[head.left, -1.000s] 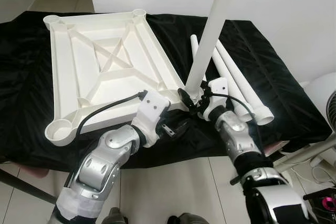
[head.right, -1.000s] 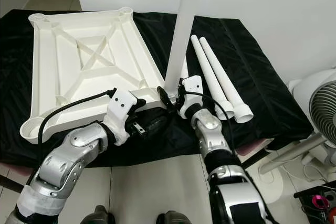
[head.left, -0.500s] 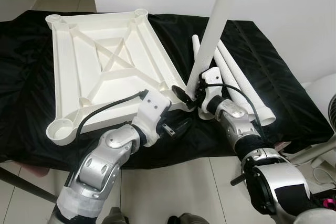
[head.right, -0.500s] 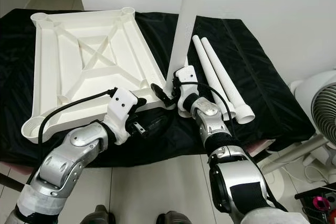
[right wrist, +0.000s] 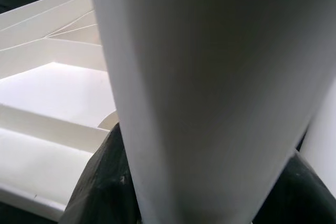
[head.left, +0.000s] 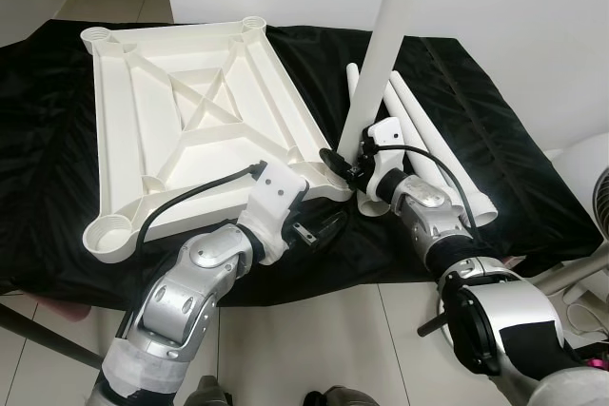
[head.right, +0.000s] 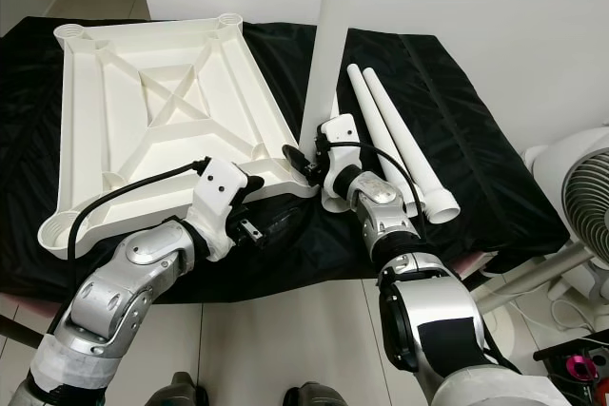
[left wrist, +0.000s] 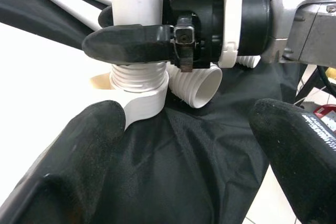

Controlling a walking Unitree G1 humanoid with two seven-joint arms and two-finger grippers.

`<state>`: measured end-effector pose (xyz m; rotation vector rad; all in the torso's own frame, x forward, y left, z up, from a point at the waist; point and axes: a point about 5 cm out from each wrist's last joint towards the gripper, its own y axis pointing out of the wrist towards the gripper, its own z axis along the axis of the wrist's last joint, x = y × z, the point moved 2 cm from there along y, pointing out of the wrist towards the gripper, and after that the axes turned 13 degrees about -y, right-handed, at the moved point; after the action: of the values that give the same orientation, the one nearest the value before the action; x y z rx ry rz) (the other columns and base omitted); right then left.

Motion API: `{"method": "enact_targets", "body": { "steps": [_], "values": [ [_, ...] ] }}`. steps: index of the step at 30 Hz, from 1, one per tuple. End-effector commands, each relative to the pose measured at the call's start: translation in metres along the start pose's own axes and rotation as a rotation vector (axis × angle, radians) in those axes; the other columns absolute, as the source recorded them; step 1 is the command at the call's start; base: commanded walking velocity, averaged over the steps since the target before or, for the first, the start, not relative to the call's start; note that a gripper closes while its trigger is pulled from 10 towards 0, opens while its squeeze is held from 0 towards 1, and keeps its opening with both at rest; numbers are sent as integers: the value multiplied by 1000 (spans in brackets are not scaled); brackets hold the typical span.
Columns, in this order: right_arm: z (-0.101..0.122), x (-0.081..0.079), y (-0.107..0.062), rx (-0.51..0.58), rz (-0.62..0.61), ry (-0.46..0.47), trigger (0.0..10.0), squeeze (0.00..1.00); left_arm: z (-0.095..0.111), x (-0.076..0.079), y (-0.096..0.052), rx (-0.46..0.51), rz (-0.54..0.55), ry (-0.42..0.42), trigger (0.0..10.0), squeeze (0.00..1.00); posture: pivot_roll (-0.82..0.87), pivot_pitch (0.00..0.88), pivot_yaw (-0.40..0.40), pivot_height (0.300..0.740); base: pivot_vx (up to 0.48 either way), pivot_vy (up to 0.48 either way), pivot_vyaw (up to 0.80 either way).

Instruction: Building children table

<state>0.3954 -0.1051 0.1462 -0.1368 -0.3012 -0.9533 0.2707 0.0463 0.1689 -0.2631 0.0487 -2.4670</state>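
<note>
We stand a white table leg in the near right corner socket of the upturned tabletop.

Our left gripper hovers just before that corner, fingers spread wide and empty. Our right gripper is clamped around the upright leg just above its threaded end, which sits in the corner socket of the white tabletop, ribbed underside up. Just beyond to the right lie the spare legs, side by side. All of it rests on a black cloth; a fan stands at the far right before a white wall.
</note>
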Motion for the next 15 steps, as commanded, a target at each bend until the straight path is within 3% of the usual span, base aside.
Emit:
{"method": "enact_targets", "body": {
  "steps": [1, 6, 9, 12, 14, 15],
  "values": [
    [-12, -3, -3, -59, -17, 27, 10000, 0, 1, -3, 1, 0, 38, 4, 10000, 0, 29, 53, -59, 740, 0, 0, 0],
    [-12, -8, 1, -52, -71, 63, 10000, 0, 0, -3, 2, -1, 34, 5, 10000, 0, 25, 54, -59, 740, 0, 0, 0],
    [-11, -15, 8, -71, -196, 134, 10000, 0, 0, -1, 3, 0, 28, 2, 10000, 0, 17, 52, -58, 740, 0, 0, 0],
    [-11, -15, 8, -71, -196, 134, 10000, 0, 0, -1, 3, 0, 28, 2, 10000, 0, 17, 52, -58, 740, 0, 0, 0],
    [-12, -21, 11, -97, -315, 162, 10000, 0, 0, -1, 4, 1, 25, 1, 10000, 0, 18, 46, -66, 740, 0, 0, 0],
    [-12, -21, 11, -97, -315, 162, 10000, 0, 0, -1, 4, 1, 25, 1, 10000, 0, 18, 46, -66, 740, 0, 0, 0]
  ]
}}
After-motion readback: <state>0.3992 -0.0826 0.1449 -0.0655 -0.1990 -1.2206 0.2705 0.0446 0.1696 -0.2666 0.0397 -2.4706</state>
